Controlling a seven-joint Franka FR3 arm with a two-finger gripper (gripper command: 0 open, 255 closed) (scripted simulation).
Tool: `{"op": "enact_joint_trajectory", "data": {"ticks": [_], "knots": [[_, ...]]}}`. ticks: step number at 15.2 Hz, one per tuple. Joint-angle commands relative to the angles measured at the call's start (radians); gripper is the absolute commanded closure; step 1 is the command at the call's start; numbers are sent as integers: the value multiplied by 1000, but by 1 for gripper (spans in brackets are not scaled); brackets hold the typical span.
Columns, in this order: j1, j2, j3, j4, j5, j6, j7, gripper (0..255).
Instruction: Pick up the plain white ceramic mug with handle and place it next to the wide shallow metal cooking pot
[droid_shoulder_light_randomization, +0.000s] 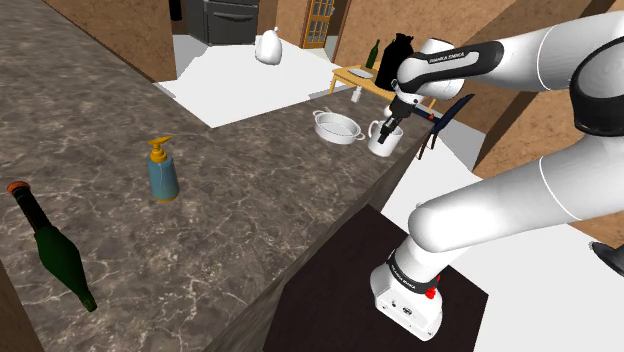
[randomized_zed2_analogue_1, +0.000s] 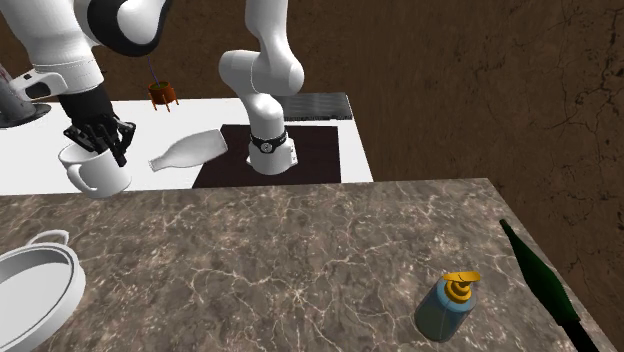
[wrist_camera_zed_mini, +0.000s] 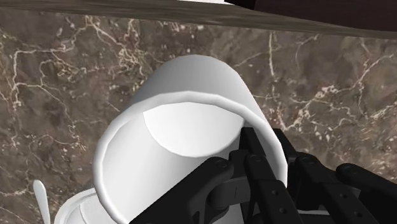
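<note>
Shoulder view, from the left: dark green bottle (droid_shoulder_light_randomization: 58, 252) on the brown marbled countertop (droid_shoulder_light_randomization: 240, 200), lying on its side. Right of it and well apart, a blue soap dispenser (droid_shoulder_light_randomization: 163, 174) with an orange pump, upright.

Further right, near the counter's far corner: wide shallow metal pot (droid_shoulder_light_randomization: 338, 127), two side handles, upright. Just beside it on the right, the white mug (droid_shoulder_light_randomization: 384, 140), mouth up, handle toward the pot. Narrow gap between the two; they do not touch. Cannot tell whether the mug's base rests on the stone or hangs just above it.

Gripper (droid_shoulder_light_randomization: 391, 127) comes down onto the mug's rim from above. The white arm (droid_shoulder_light_randomization: 520, 70) arcs back to the stand (droid_shoulder_light_randomization: 405, 292) at lower right, on a dark mat.

Second exterior view, from the left: pot (randomized_zed2_analogue_1: 30, 290), then mug (randomized_zed2_analogue_1: 96, 172) by the counter's far edge with gripper (randomized_zed2_analogue_1: 104, 150) on its rim, then dispenser (randomized_zed2_analogue_1: 447, 306), then bottle (randomized_zed2_analogue_1: 545, 285).

Wrist view: mug (wrist_camera_zed_mini: 184, 121) seen from above, empty inside. Gripper (wrist_camera_zed_mini: 266, 145) is nearly closed, pinching the mug's wall at the rim, one black finger (wrist_camera_zed_mini: 251, 159) inside the cup and the other outside.
</note>
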Motion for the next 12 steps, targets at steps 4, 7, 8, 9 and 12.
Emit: {"op": "enact_joint_trajectory", "data": {"ticks": [4, 7, 8, 9, 12], "knots": [[4, 33, -11, -42, 3, 75, -6, 255], [6, 57, -20, -65, 7, 122, -12, 255], [7, 66, -23, -73, 9, 138, -14, 255], [9, 75, -26, -80, 10, 154, -17, 255], [15, 113, -37, -105, 20, 216, -28, 255]]}}
